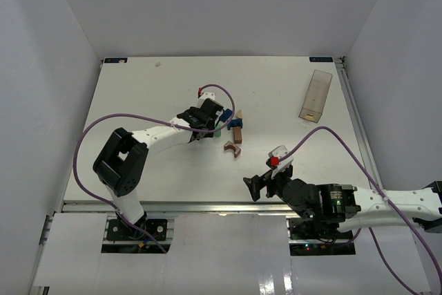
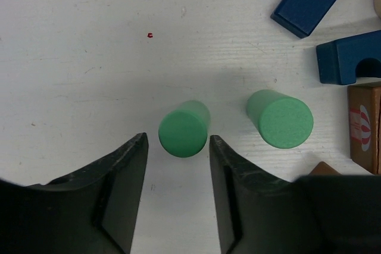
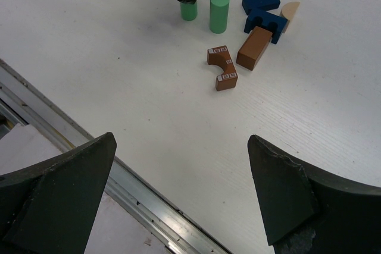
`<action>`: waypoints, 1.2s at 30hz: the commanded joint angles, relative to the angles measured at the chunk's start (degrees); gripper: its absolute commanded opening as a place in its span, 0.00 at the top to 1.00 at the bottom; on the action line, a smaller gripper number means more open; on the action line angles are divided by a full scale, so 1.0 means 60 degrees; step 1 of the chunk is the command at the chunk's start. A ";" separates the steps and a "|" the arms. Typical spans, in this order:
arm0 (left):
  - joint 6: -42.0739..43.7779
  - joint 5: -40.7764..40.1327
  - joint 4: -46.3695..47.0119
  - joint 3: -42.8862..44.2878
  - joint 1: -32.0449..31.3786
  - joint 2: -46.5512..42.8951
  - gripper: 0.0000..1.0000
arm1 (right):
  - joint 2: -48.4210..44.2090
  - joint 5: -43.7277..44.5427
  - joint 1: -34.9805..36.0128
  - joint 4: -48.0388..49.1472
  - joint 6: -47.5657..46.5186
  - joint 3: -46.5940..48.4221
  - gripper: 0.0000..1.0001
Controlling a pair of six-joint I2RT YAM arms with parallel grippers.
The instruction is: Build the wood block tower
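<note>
— Step in hand?
— Standing the posts. Left gripper [image 2: 178, 139] released, fingers astride one upright green cylinder [image 2: 183, 132]; second green cylinder [image 2: 280, 118] just right.
— Next?
— Probably closing left gripper on the cylinder between its fingers. Brown arch [image 3: 221, 68] lying nearer. Right gripper [image 3: 181, 140] spread wide, empty, near side.

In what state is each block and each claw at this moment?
first green cylinder: upright
second green cylinder: upright, free
brown arch: lying flat
brown brick: lying flat
blue arch: lying flat
left claw: open, straddling first green cylinder
right claw: wide open, empty
</note>
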 commanded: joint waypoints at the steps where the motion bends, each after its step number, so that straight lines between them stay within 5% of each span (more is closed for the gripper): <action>1: -0.0061 -0.0195 -0.0177 0.0231 -0.0030 -0.0203 0.40 | -0.0004 0.0181 0.0015 0.0120 0.0105 0.0113 0.02; 14: -0.0062 0.0228 -0.0176 0.0117 -0.0008 -0.1134 0.33 | -0.0048 0.0149 0.0015 0.0091 0.0108 0.0091 0.02; 20: -0.0268 0.0513 -0.0220 -0.0323 0.0089 -0.2097 0.49 | -0.0041 0.0215 0.0015 0.0091 0.0130 0.0070 0.02; 23: -0.0415 0.0690 -0.0250 -0.0615 0.0256 -0.2671 0.86 | -0.0025 0.0215 0.0015 0.0091 0.0137 0.0077 0.02; 25: -0.0624 0.0777 -0.0238 -0.1011 0.0537 -0.3122 0.98 | -0.0018 0.0203 0.0015 0.0079 0.0156 0.0096 0.02; 31: -0.1007 0.1825 0.0661 -0.2464 0.1722 -0.3628 1.00 | -0.0051 0.0142 0.0015 0.0076 0.0174 0.0096 0.02; 36: -0.0817 0.2260 0.1785 -0.2853 0.1991 -0.2547 1.00 | -0.0018 0.0127 0.0029 0.0076 0.0159 0.0099 0.02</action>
